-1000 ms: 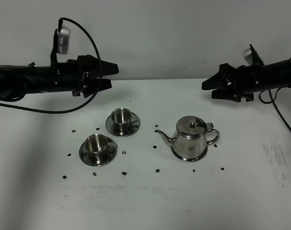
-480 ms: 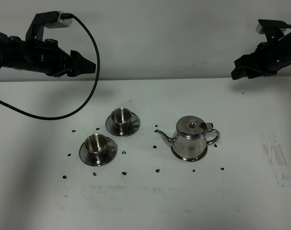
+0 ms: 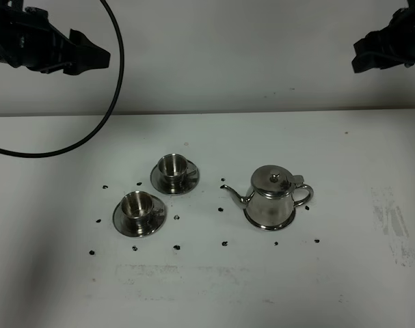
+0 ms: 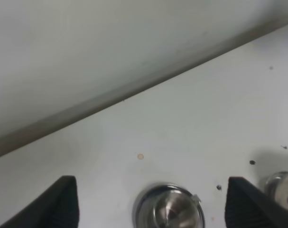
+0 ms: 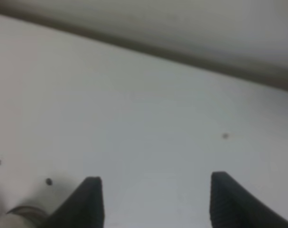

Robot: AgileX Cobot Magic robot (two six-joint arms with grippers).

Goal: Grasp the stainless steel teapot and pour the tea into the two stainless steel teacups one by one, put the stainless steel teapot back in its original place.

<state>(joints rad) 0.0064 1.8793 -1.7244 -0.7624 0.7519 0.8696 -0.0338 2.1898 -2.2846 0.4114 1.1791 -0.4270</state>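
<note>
The stainless steel teapot stands upright on its round base right of centre, spout pointing left toward the cups. The two stainless steel teacups stand on their saucers, one further back and one nearer the front. My left gripper is open and empty, high at the top left, far from the cups. My right gripper is open and empty, high at the top right, far from the teapot. The left wrist view shows the open gripper above the back teacup.
The white table carries several small black dots around the tea set. A black cable loops down from the left arm. The wall meets the table at the back. A blurred steel shape shows in the right wrist view.
Both arms have risen and drawn outward, the left toward the top left corner and the right toward the top right. Teapot and cups have not moved.
</note>
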